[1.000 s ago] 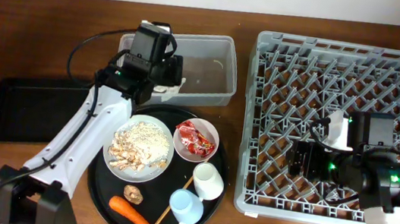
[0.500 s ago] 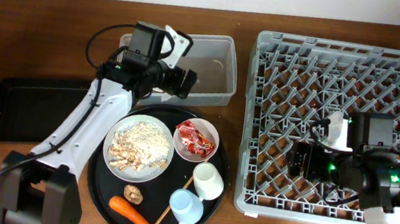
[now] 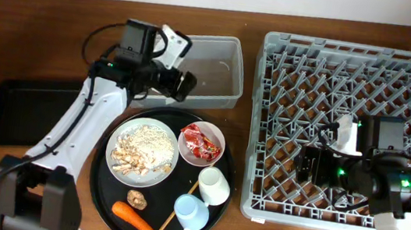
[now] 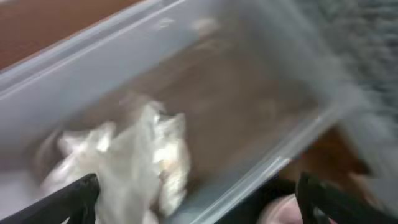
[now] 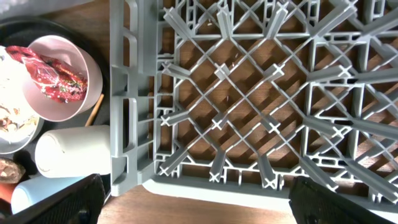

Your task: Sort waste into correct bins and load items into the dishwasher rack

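Note:
My left gripper (image 3: pixel 180 87) is open over the left front of the clear tub (image 3: pixel 215 69). In the left wrist view (image 4: pixel 199 208) a crumpled white tissue (image 4: pixel 140 155) lies in the tub (image 4: pixel 261 87) between and beyond the spread fingers, held by neither. My right gripper (image 3: pixel 309 165) is open and empty over the front left of the grey rack (image 3: pixel 353 62); the right wrist view (image 5: pixel 199 208) shows the rack's front edge (image 5: pixel 249 93). On the round black tray are a plate of beige scraps (image 3: pixel 142 153) and a bowl of red-and-white wrappers (image 3: pixel 201 143). The fork is out of view.
The round black tray (image 3: pixel 101 196) also holds a white cup (image 3: pixel 212 185), a light blue cup (image 3: pixel 190 211), a chopstick (image 3: pixel 178 210), a brown lump (image 3: pixel 137 198) and a carrot (image 3: pixel 135 220). A shallow black rectangular tray (image 3: pixel 29 109) lies at the left.
My left gripper has swung and turned over the tub's left end, ending slightly nearer the front. The right arm has not moved.

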Robot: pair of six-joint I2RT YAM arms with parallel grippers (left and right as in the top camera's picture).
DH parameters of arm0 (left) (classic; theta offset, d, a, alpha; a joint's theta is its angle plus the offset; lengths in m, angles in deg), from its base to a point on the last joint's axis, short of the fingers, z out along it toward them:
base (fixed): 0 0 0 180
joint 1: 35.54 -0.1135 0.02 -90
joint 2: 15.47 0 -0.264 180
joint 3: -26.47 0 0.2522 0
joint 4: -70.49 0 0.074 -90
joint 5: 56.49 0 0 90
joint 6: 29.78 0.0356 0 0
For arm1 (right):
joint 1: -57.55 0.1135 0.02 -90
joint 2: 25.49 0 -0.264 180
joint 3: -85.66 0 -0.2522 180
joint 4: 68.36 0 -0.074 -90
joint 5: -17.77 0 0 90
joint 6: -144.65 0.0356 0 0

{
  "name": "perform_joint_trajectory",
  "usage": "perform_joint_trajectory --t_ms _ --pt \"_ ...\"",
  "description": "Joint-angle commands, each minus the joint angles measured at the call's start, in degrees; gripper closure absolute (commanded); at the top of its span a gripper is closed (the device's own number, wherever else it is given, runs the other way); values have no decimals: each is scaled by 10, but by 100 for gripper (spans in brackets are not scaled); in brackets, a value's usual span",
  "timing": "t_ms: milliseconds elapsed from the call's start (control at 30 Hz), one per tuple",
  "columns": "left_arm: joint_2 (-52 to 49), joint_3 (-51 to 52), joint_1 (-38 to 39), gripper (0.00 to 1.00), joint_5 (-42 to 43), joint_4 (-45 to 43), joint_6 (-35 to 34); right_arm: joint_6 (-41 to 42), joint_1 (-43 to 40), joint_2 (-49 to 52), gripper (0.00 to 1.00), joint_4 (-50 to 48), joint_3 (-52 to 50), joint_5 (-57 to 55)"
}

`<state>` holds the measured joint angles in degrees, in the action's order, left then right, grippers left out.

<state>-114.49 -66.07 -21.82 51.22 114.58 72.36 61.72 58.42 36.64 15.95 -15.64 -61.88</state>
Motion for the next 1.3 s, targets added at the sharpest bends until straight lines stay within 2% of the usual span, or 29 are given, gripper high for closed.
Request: perform_joint_trajectory --t_ms 0,33,67,133,167,200,267,300,333,367,400,433,500,533,567,600,633,667,700,733,767,800,833,867,900,933,1000,1100,1267 --pt "2 -14 -8 1 -235 16 -270 -2 3 -1 2 2 9 -5" --pt "2 -16 -10 1 182 22 42 -2 3 -1 2 0 9 -5" --pt "2 -16 -13 1 291 51 214 -2 3 -1 2 -3 9 -5" --pt "5 -20 -14 1 -379 71 -351 -1 3 -1 2 -1 9 -5" --pt "6 -28 -15 1 132 57 37 -2 3 -1 2 0 9 -5" --pt "6 -28 -17 1 303 78 216 -1 3 -1 2 -3 9 -5" --pt "7 -30 -10 1 -383 51 -299 -1 3 -1 2 0 9 -5" --pt "9 -38 -7 1 -184 42 -161 -1 3 -1 2 2 9 -5" --pt "9 -40 -11 1 337 88 228 -1 3 -1 2 -2 9 -5" --pt "7 -40 -14 1 300 62 214 -1 3 -1 2 -3 9 -5" --pt "0 -40 -13 1 -181 13 -188 -1 3 -1 2 -2 9 -5" --pt "1 -49 -10 1 -235 71 -285 -1 3 -1 2 0 9 -5" --pt "-4 -50 -12 1 460 170 378 -2 3 -1 2 -2 9 -5" --pt "-7 -49 -19 1 250 105 234 -1 3 -1 2 0 9 -5" --pt "-13 -50 -19 1 -231 72 -212 -1 3 -1 2 2 9 -5" --pt "-10 -55 -19 1 -311 128 -336 -1 3 -1 2 4 9 -5" --pt "-12 -56 -23 0 230 101 97 -2 3 -1 2 6 9 -5" --pt "-13 -56 -29 1 472 177 381 -1 3 0 2 4 9 -5" --pt "-20 -57 -34 1 8 63 -65 -1 3 0 2 6 9 -5" --pt "-17 -70 -29 1 -346 158 -379 -1 3 0 2 6 9 -5" --pt "-16 -84 -28 1 -2 118 -118 -2 3 0 2 8 9 -5" --pt "-16 -86 -32 1 365 151 253 -1 3 0 2 3 9 -5" --pt "-17 -86 -40 1 205 98 158 -1 3 0 2 2 9 -4" --pt "-19 -89 -40 1 -105 87 -167 -1 3 0 2 6 9 -1" --pt "-11 -109 -34 1 -174 144 -295 -1 3 0 2 8 9 -1" --pt "-10 -112 -33 1 50 108 -103 -2 3 0 2 6 9 -2" --pt "-9 -112 -28 1 -144 96 -186 -1 3 0 2 6 9 1" --pt "-6 -112 -14 1 60 92 -142 -12 3 0 2 0 9 27" --pt "28 -112 -29 1 479 83 -143 -103 5 29 2 -181 9 314"
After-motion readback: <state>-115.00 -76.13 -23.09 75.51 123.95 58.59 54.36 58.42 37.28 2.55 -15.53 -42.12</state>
